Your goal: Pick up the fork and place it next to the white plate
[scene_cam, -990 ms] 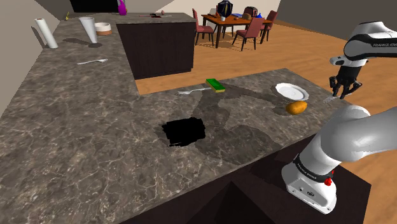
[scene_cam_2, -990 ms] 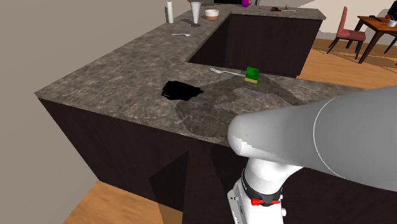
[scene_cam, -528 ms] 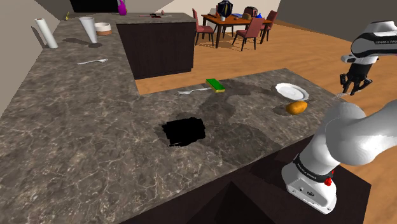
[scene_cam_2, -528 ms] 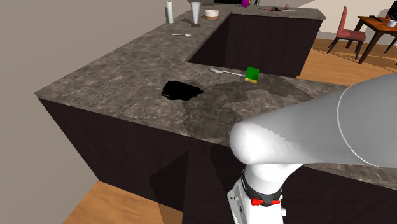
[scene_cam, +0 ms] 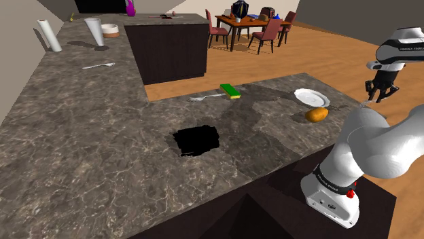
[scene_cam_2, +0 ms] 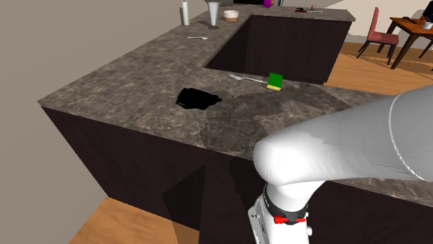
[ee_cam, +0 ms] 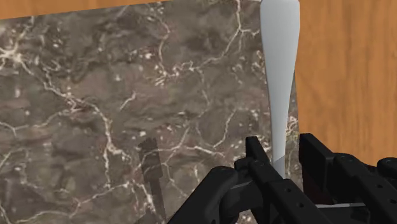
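dark veined counter (scene_cam: 102,149) edge now lies under the gripper (ee_cam: 283,156), which, clamped on the fork (ee_cam: 280,63), has drifted away from the white plate (scene_cam: 299,94), so placing waits.

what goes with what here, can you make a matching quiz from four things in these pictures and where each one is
1 white plate
2 green sponge
3 paper towel roll
4 held fork

a in the gripper, clasped between its fingers
b on the countertop, by the tall cup
c beside the orange rounded item
d next to a fork lying flat

Pairs: 1-c, 2-d, 3-b, 4-a
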